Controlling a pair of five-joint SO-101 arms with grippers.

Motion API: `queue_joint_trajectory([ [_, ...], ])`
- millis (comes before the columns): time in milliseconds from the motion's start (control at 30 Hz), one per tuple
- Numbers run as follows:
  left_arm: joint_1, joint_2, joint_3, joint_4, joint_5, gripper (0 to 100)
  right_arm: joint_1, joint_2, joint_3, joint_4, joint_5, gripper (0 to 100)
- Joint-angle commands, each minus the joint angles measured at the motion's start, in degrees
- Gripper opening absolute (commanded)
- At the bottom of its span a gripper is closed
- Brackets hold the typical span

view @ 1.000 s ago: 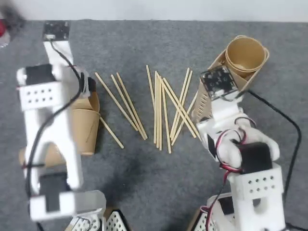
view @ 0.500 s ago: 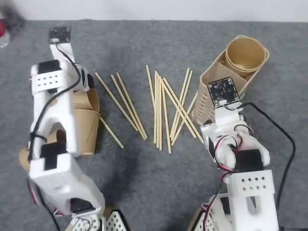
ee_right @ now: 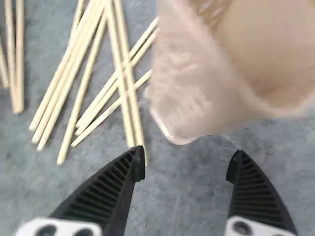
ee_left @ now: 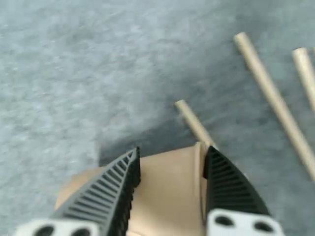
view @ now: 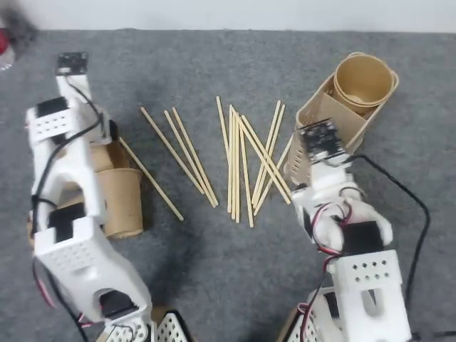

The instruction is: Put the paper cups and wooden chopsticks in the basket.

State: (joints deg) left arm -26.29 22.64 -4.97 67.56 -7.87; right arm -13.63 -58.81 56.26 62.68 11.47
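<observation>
A paper cup [view: 121, 199] lies on its side on the grey carpet at the left. My left gripper [ee_left: 170, 152] is part open at this paper cup [ee_left: 167, 191], whose tan wall fills the gap between the fingers. One chopstick [view: 153, 182] lies right beside it, its end [ee_left: 194, 123] just past my fingertips. Several wooden chopsticks [view: 239, 164] are scattered mid-table. The basket [view: 313, 135] stands at the right with stacked paper cups [view: 363, 78] inside. My right gripper [ee_right: 186, 157] is open above bare carpet, next to the basket's corner [ee_right: 197, 98] and the chopsticks [ee_right: 88, 83].
Another tan piece [view: 32, 231] peeks out at the far left behind my left arm. A black cable [view: 417, 206] loops to the right of the right arm. A red object [view: 3, 41] sits at the back left edge. Bare carpet lies in front of the chopsticks.
My left arm drew in toward the left, and the cup shifted left with it, uncovering the chopstick beside it. The right arm's wrist swung slightly left by the basket.
</observation>
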Motion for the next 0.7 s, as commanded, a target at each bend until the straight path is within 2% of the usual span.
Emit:
queue_joint_trajectory([
  [0,-4.57,-3.6,-2.77,1.23,-6.68,16,-2.77,-1.45,1.14,-2.07,2.02,27.4],
  [267,-9.41,-10.73,-2.68,3.16,-12.04,16,-3.47,-1.45,1.76,-1.98,3.08,27.4],
  [467,-11.78,-13.01,-2.68,12.22,-17.58,16,-3.47,-1.45,1.85,-1.71,3.08,27.4],
  [667,-17.76,-12.84,-2.68,12.48,-23.47,16,-3.47,-1.45,3.08,-1.98,3.08,27.4],
])
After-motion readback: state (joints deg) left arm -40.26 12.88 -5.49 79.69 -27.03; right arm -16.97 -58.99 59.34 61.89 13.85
